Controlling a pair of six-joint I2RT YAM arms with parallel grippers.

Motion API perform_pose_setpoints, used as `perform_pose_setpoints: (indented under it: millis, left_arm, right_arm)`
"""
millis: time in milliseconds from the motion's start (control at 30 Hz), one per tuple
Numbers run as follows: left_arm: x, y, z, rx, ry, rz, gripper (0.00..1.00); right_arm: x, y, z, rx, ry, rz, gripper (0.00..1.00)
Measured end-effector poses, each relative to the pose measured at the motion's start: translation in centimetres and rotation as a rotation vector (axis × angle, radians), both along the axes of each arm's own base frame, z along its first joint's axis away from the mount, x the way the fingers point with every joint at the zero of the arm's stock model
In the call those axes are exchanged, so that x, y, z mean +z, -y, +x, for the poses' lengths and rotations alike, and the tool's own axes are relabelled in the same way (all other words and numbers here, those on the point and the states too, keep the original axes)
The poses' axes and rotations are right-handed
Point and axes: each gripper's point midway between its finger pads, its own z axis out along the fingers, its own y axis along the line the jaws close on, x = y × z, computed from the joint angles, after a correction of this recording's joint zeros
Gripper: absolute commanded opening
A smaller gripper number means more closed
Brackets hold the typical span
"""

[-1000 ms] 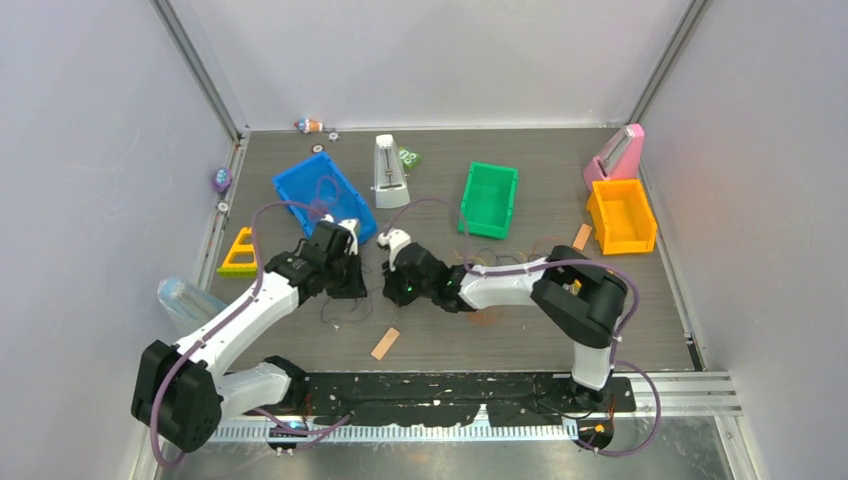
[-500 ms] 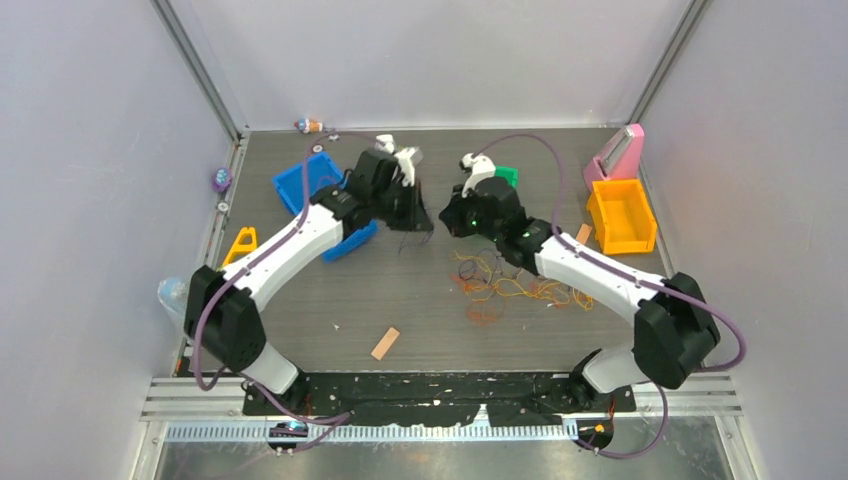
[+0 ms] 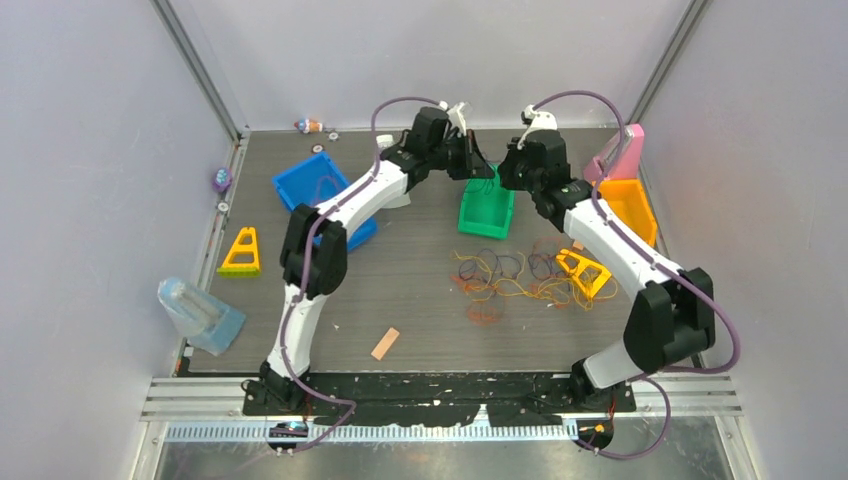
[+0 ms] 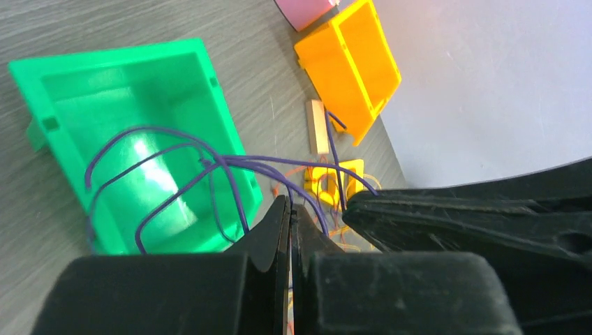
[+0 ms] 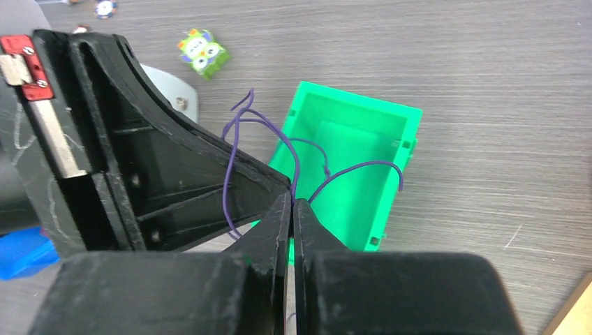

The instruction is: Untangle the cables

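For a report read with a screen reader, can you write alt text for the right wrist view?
The right gripper, shut, pinches loops of thin purple cable above a green bin on the grey table. The left gripper meets it tip to tip from the left, and a small owl toy lies beyond.

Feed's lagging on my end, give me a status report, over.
Both hands shut: left hand and right hand pinching the purple cable over the green bin. Orange-red tangle on table. Yellow triangle sits among it.
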Motion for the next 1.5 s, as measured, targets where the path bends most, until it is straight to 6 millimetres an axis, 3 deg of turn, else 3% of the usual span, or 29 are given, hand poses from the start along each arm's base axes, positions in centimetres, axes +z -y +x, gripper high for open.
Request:
perform_pose_setpoints:
  millis: [167, 300, 433, 500, 600, 700, 767, 867, 1000, 1100, 1267, 1367, 1500]
  left_arm:
    - [-4.6, 2.8, 2.5, -0.002, -0.106, -0.043, 0.00]
    - [-8.3, 3.1, 3.0, 0.017, -0.181, -0.013, 0.00]
    - [-9.1, 2.8, 2.8, 0.030, -0.203, 0.010, 0.00]
    - [-8.7, 2.6, 2.9, 0.037, -0.179, 0.027, 0.00]
    - [-7.4, 1.9, 2.8, 0.058, -0.129, 0.069, 0.00]
    - [-4.2, 1.4, 2.4, 0.066, -0.062, 0.075, 0.00]
    - [-0.8, 1.5, 1.9, 0.060, -0.005, 0.044, 0.00]
    - [2.3, 2.4, 0.9, 0.035, 0.034, -0.015, 0.00]
    - [3.7, 4.3, 0.1, -0.002, 0.021, -0.090, 0.00]
    - [2.0, 5.5, 0.0, -0.014, -0.033, -0.107, 0.00]
    - [-3.7, 5.5, 0.8, 0.020, -0.140, -0.051, 0.00]
    - [-6.6, 4.0, 1.8, 0.076, -0.195, 0.011, 0.00]
    - [-8.8, 1.7, 2.6, 0.140, -0.240, 0.094, 0.01]
  right_arm:
    - [-3.7, 1.4, 2.2, -0.046, -0.084, -0.038, 0.05]
    - [-7.3, 1.6, 2.9, -0.059, -0.166, -0.072, 0.05]
    - [-10.0, 2.3, 3.2, -0.082, -0.234, -0.103, 0.05]
    - [-10.2, 2.7, 3.1, -0.089, -0.245, -0.106, 0.05]
    - [-9.4, 3.0, 3.5, -0.097, -0.229, -0.097, 0.05]
    - [-7.8, 3.3, 3.8, -0.103, -0.197, -0.085, 0.05]
    - [-5.9, 3.5, 3.7, -0.108, -0.163, -0.073, 0.05]
    - [-2.1, 4.1, 3.9, -0.122, -0.090, -0.053, 0.05]
    - [1.9, 4.8, 4.1, -0.141, -0.004, -0.034, 0.05]
    - [2.6, 5.2, 4.2, -0.149, 0.011, -0.038, 0.05]
    - [0.5, 5.1, 4.7, -0.142, -0.034, -0.053, 0.05]
    - [-2.3, 4.5, 5.3, -0.119, -0.091, -0.059, 0.05]
    - [-6.8, 3.6, 5.7, -0.084, -0.190, -0.063, 0.05]
